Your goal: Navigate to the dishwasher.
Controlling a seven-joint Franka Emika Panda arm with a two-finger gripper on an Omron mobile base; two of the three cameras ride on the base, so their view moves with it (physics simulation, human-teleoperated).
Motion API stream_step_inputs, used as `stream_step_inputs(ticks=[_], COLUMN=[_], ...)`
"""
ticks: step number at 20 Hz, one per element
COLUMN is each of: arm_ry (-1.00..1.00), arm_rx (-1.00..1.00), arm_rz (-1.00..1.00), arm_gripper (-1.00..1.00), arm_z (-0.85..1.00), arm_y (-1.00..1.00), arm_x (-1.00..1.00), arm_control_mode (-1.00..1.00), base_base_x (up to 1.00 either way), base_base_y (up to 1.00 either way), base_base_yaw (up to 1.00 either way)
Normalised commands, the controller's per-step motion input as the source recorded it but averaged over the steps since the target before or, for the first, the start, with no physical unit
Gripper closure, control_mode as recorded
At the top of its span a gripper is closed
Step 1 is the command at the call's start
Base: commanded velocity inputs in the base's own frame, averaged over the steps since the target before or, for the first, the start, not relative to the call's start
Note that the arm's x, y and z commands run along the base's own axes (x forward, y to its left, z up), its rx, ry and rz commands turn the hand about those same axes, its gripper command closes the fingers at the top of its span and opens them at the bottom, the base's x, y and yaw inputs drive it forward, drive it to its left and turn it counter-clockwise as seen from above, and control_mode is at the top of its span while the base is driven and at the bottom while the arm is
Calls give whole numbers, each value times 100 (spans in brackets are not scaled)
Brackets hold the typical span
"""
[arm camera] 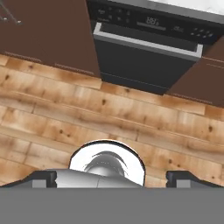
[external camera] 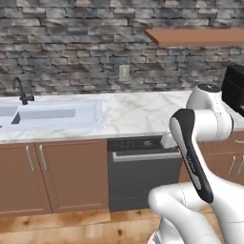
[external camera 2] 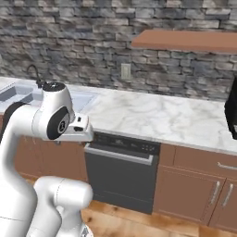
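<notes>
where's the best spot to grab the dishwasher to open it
Probably the silver bar handle across the top of the dishwasher front. It runs level and stands off the panel, so the pincer could come from the front, closing over its middle from above and below.

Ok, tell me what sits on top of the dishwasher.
A white marble counter runs over the dishwasher, directly above its black control strip. That stretch of counter carries nothing; the sink is set in further left. The dishwasher's door is closed, so its inside is hidden.

Dark grey dishwasher (external camera: 143, 183) with black control strip and silver bar handle, flanked by brown wooden cabinet doors (external camera: 71, 176), beneath white grey-veined marble counter (external camera: 138, 112); mottled grey stone wall (external camera: 71, 47) behind.
</notes>
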Motion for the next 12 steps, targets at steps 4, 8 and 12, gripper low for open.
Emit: stream_step_inputs(ticks=[4,8,12], arm_ry=[0,0,0], arm_rx=[0,0,0], arm_rz=[0,0,0], arm_gripper=[-100,-100,-100], arm_z=[0,0,0], arm_y=[0,0,0], arm_x=[0,0,0], arm_control_mode=[100,100,100], base_base_x=[84,65,42], base_base_y=[-6,-19,-17], base_base_yaw=[0,-4,-10])
